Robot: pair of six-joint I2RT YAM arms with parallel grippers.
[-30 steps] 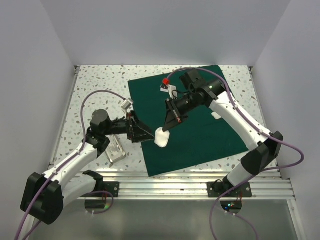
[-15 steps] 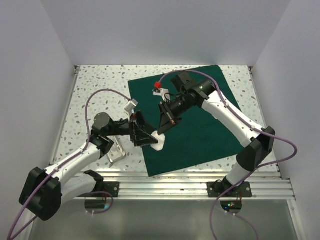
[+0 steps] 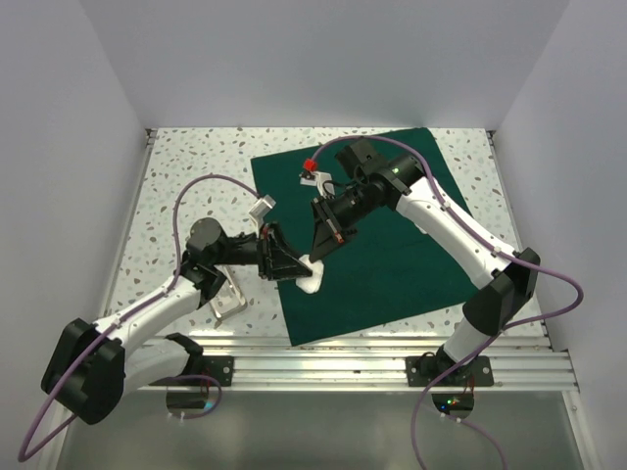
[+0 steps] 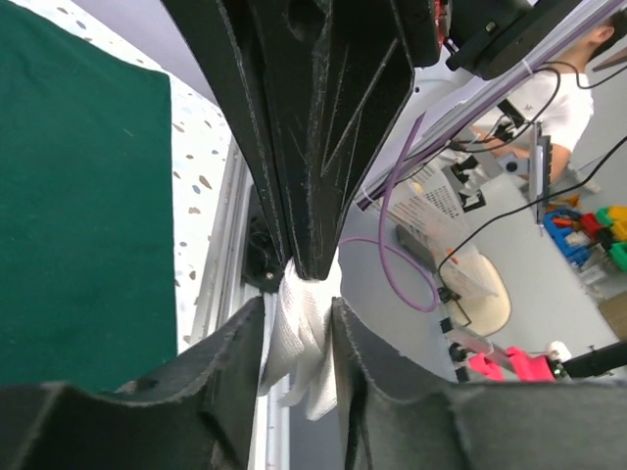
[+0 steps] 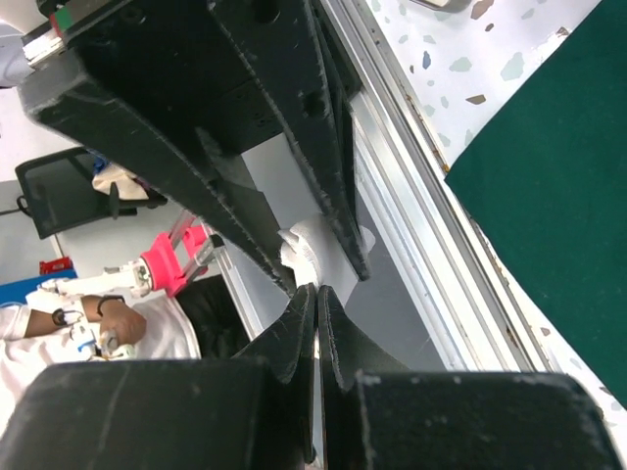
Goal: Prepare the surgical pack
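Note:
The surgical pack, a dark green cloth (image 3: 392,225), lies spread flat on the speckled table and also shows in the left wrist view (image 4: 78,196) and the right wrist view (image 5: 558,166). A small white gauze wad (image 3: 312,280) hangs over the cloth's near left corner. My right gripper (image 3: 318,257) is shut on its top edge (image 5: 318,250), its fingers pressed together (image 5: 315,289). My left gripper (image 3: 299,266) comes in from the left, and both its pads are at the sides of the gauze (image 4: 299,333), still closing on it (image 4: 299,305).
A metal tray (image 3: 227,294) lies on the bare table under the left arm. A small white piece (image 3: 423,227) rests on the cloth by the right forearm. An aluminium rail (image 3: 372,357) runs along the near edge; white walls enclose three sides.
The right gripper carried the gauze a little left, then held still. The left gripper moved right to the gauze and began closing from wide open onto it.

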